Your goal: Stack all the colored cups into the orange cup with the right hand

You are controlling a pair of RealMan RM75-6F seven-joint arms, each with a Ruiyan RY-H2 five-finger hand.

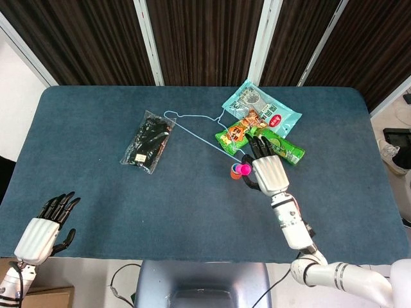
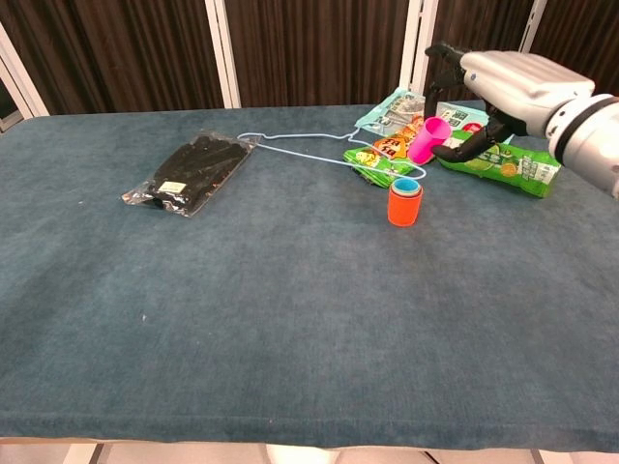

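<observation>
Right hand (image 2: pixel 503 87) grasps pink cup (image 2: pixel 427 139) tilted, raised just above orange cup (image 2: pixel 404 202) at its 1 o'clock, apparently lining up to nest.

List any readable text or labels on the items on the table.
None legible.
teal snack bag: printing too small and blurred.
orange-green snack packet: print blurred.
green bottle: label unreadable.
bagged black gloves: white sticker, text too small.
</observation>
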